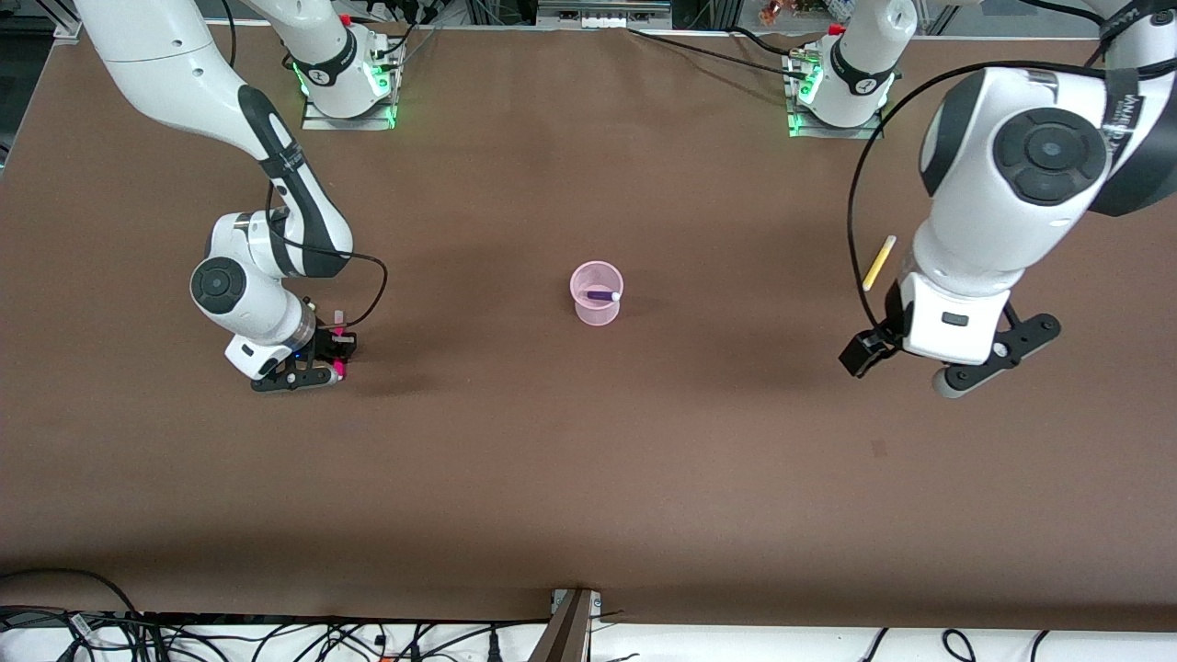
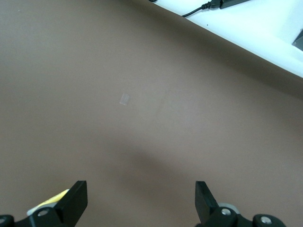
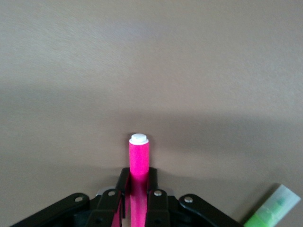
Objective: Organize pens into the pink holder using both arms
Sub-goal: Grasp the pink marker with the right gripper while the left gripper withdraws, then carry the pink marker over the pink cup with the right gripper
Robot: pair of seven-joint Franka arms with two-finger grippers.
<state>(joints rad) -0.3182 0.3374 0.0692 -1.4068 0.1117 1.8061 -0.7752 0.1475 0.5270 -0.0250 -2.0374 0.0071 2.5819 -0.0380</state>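
1. Down at the right arm's end of the brown matte table (image 1: 588, 478), the right gripper (image 1: 333, 360) has its black fingers clamped on the slim magenta pink pen (image 3: 139, 163); the grip sits partway along the barrel, so the pale round cap pokes out clear.
2. Just beside that grip lies the lime green pen (image 3: 273, 211), its translucent pale end showing only in the right wrist view.
3. Mid-table stands the small translucent pale pink round holder (image 1: 597, 292), upright with a wider rim, and the dark purple pen (image 1: 602, 296) leans inside it, so that one looks done.
4. Toward the left arm's end, the left gripper (image 1: 947, 354) hangs with fingers spread wide and empty, high above the table, well away from the slim yellow pen (image 1: 879, 262) lying on it, likely its next pick.
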